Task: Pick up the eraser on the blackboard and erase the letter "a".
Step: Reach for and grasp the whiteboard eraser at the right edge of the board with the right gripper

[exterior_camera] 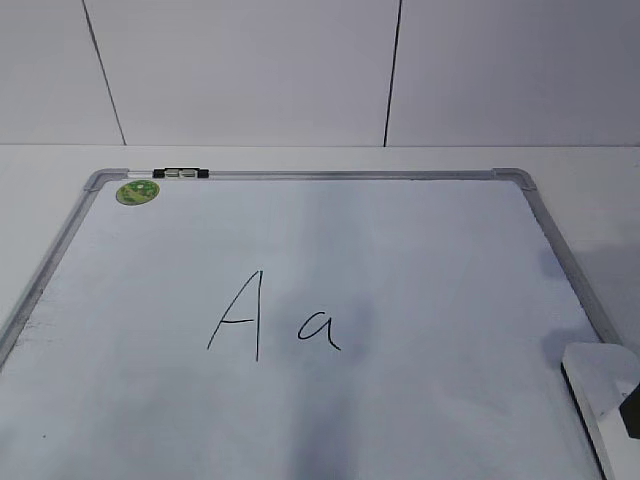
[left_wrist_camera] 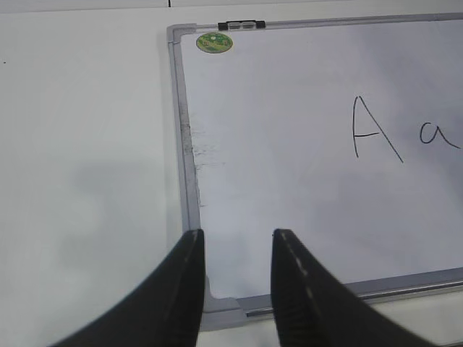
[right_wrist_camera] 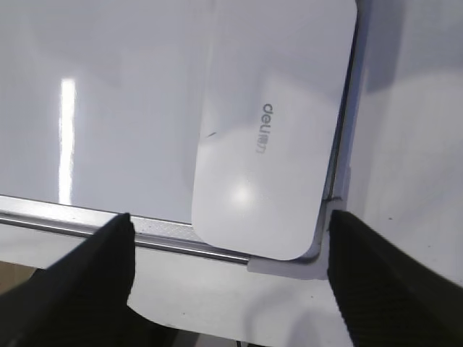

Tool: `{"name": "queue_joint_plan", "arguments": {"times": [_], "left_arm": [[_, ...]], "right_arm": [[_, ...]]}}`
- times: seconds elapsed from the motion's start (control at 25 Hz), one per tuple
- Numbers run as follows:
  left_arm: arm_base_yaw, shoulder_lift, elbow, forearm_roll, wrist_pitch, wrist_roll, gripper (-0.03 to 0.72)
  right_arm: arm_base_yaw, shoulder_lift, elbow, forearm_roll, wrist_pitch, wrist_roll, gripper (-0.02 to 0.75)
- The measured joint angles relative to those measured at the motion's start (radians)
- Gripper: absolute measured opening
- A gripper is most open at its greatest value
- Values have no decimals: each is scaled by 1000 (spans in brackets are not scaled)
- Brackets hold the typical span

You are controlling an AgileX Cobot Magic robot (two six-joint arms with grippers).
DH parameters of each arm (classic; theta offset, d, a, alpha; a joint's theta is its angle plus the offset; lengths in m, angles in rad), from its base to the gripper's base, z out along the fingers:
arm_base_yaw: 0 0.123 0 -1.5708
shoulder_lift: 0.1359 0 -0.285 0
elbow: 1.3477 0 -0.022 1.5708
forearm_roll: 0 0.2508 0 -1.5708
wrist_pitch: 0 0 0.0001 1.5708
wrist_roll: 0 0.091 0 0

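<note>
left gripper (left_wrist_camera: 237, 235) jaws part open, empty, over board (left_wrist_camera: 289, 181) corner. "a" (exterior_camera: 318, 329) mid-board beside "A" (exterior_camera: 237, 315). eraser (right_wrist_camera: 271, 137) at right corner; your right gripper (right_wrist_camera: 228, 224) jaws wide, empty. frame may snag a jaw.

The left gripper (left_wrist_camera: 237, 242) shows two dark fingers (left_wrist_camera: 184, 289) set moderately apart with nothing between them, tips pointing forward and downward. The right gripper (right_wrist_camera: 230, 231) has its fingers (right_wrist_camera: 94, 267) spread wide, one at each lower corner of its wrist view, nothing clasped. In the exterior view only a dark bit of the right gripper shows at the lower right edge
</note>
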Motion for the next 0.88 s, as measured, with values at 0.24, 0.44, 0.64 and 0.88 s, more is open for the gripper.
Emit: {"name": "queue_joint_plan", "arguments": {"times": [0.24, 0.44, 0.64, 0.88], "left_arm": [[0, 0, 0, 0, 0, 0, 236], [0, 0, 0, 0, 0, 0, 236], [0, 0, 0, 0, 0, 0, 237], [0, 0, 0, -2, 0, 0, 239]], "right_arm": [[0, 56, 0, 10, 4, 0, 666], [0, 129, -4, 11, 11, 20, 666], [4, 171, -8, 11, 11, 52, 666], [45, 203, -34, -10, 14, 101, 659]]}}
